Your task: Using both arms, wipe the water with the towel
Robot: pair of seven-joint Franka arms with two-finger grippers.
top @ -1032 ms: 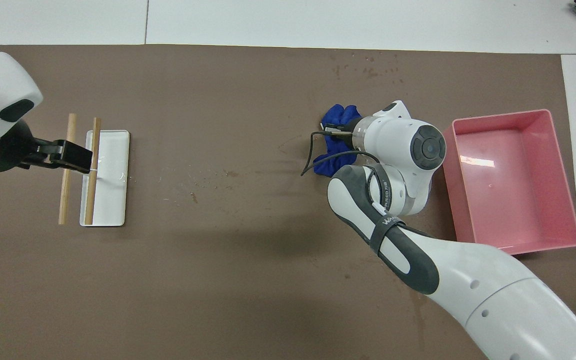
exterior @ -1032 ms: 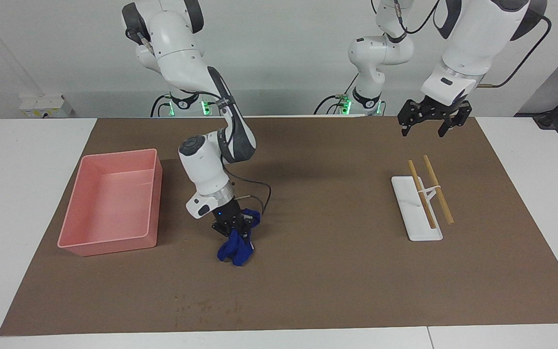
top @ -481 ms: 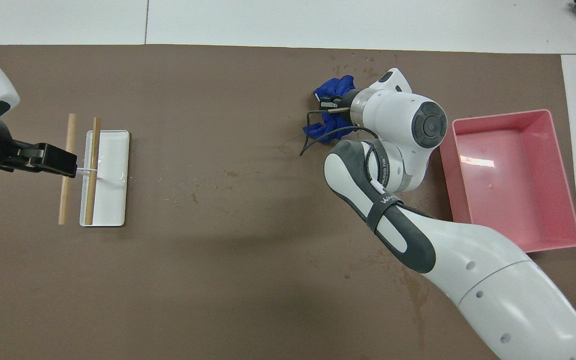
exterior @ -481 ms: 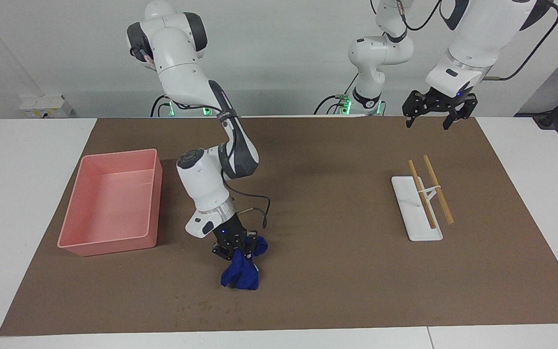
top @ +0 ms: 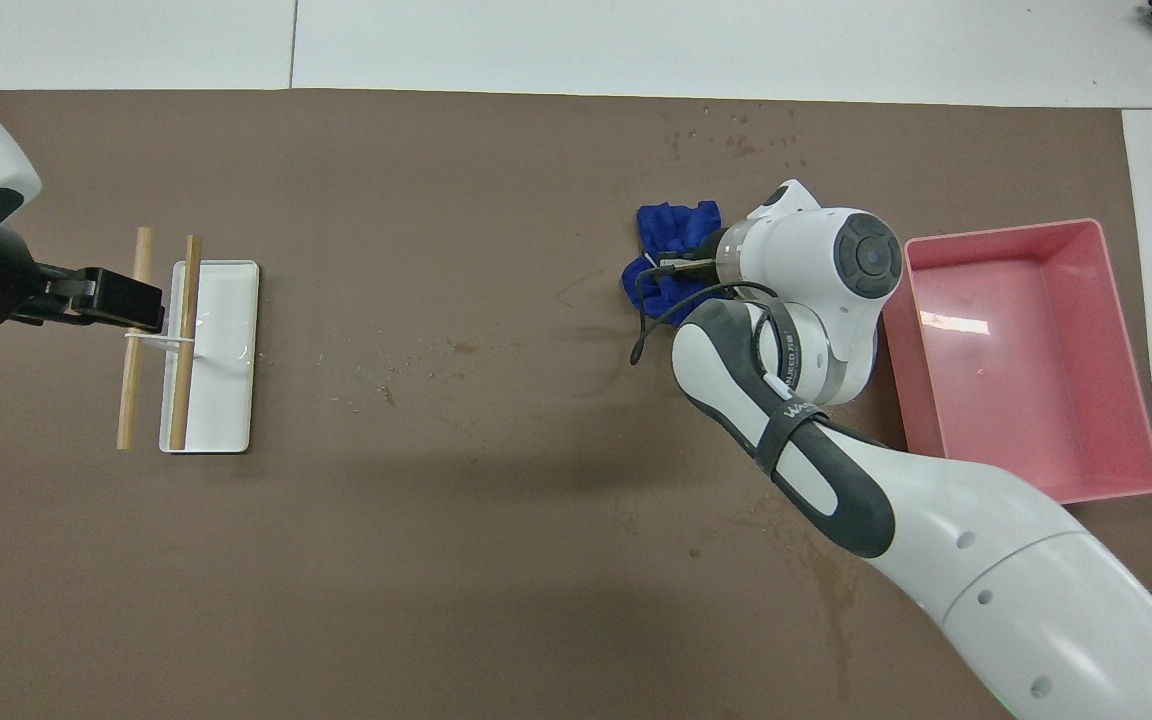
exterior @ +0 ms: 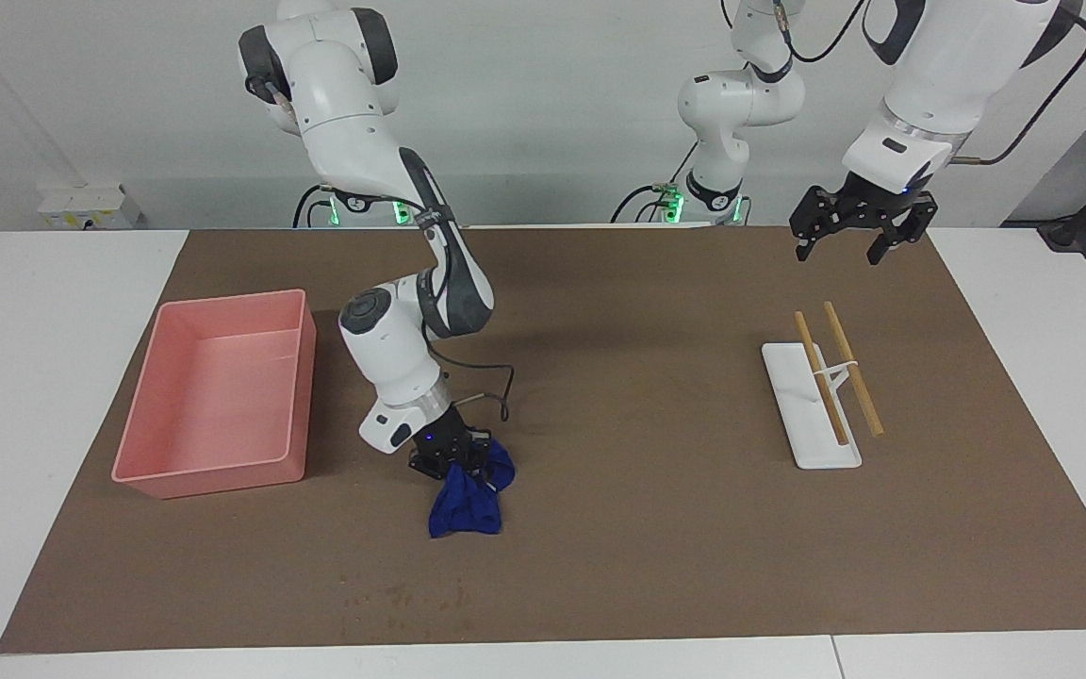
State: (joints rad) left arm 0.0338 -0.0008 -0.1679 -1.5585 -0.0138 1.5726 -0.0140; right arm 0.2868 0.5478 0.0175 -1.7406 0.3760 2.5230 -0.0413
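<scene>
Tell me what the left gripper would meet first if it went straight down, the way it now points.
Probably the white rack. The left gripper hangs open above the mat. The white rack with wooden sticks lies below it, so it seems on that line, though depth is uncertain.

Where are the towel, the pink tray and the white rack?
towel (exterior: 465, 509), facing view, its hanging folds.
pink tray (exterior: 288, 379), facing view, its side wall.
white rack (top: 231, 345), overhead view, bare flat base.

Blue towel and two white arms

The crumpled blue towel (exterior: 466, 505) (top: 671, 250) touches the brown mat beside the pink tray (exterior: 166, 476) (top: 1126, 350), pinched by the right gripper (exterior: 449, 460). The left gripper (exterior: 850, 223) (top: 111, 300) hangs, fingers spread, well apart from that tray.
</scene>
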